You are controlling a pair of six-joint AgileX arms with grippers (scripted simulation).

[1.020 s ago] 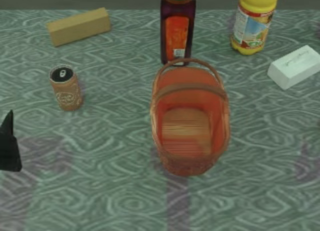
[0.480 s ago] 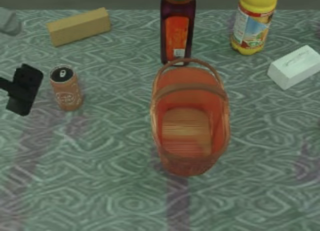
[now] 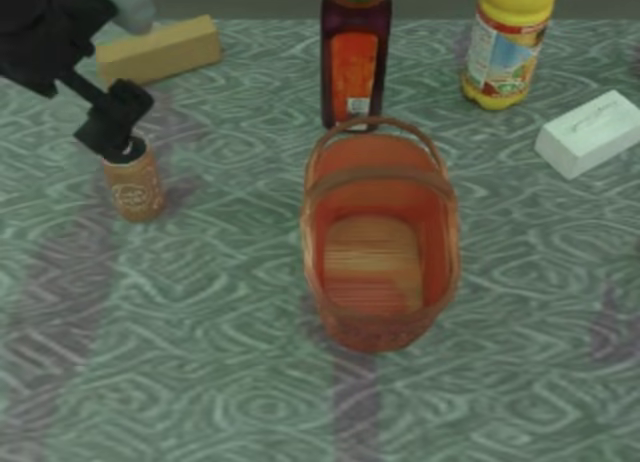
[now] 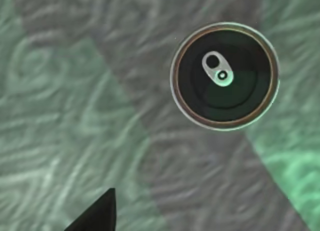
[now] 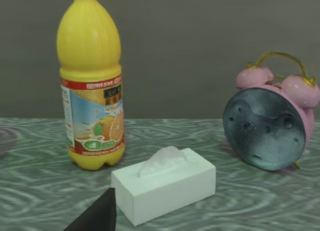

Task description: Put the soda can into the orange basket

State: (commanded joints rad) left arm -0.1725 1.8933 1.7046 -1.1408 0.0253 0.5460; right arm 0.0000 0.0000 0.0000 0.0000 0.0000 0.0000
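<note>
Overhead, the left gripper (image 3: 112,130) hangs at the upper left of the top view, its dark body covering the top of the soda can (image 3: 133,185), which stands upright on the green patterned table (image 3: 200,362). Whether its fingers are spread or closed I cannot tell; nothing shows them gripping the can. The orange basket (image 3: 380,327) sits at the middle of the frame, well apart from the can, its arched handle across the upper rim and nothing lying on its pale slatted bottom. Behind the basket stands a dark red bottle (image 3: 355,57); a tan block (image 3: 158,52) lies at the upper left, a yellow juice bottle (image 3: 508,44) and a white tissue box (image 3: 588,132) at the upper right.

From the left wrist view comes what the overhead hides: the can's dark lid with its pull tab, seen straight down at the upper right of the frame, and one dark fingertip (image 4: 97,216) at the lower edge, clear of the can.

Only the right wrist view shows a pink alarm clock (image 5: 270,123), standing beside the tissue box and juice bottle. The right arm does not show in the top view.
</note>
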